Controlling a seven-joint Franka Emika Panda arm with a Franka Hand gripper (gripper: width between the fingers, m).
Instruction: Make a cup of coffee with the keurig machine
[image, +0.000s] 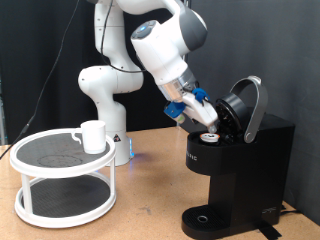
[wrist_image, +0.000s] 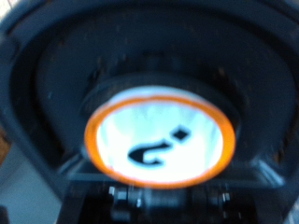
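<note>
The black keurig machine (image: 240, 165) stands at the exterior view's right with its domed lid (image: 248, 105) swung open. A small pod (image: 208, 137) sits at the open brew chamber. In the wrist view the pod (wrist_image: 157, 138) fills the middle, with an orange rim and a white top bearing a black arrow mark, ringed by the dark chamber (wrist_image: 56, 112). My gripper (image: 203, 120), with blue parts, is tilted down right over the pod. The white cup (image: 93, 135) stands on a round stand at the left, far from the gripper.
The white two-tier round stand (image: 62, 180) with dark mesh shelves occupies the exterior view's left. The arm's white base (image: 105, 100) rises behind it. The machine's round drip base (image: 205, 220) holds nothing. The wooden table (image: 150, 200) shows between stand and machine.
</note>
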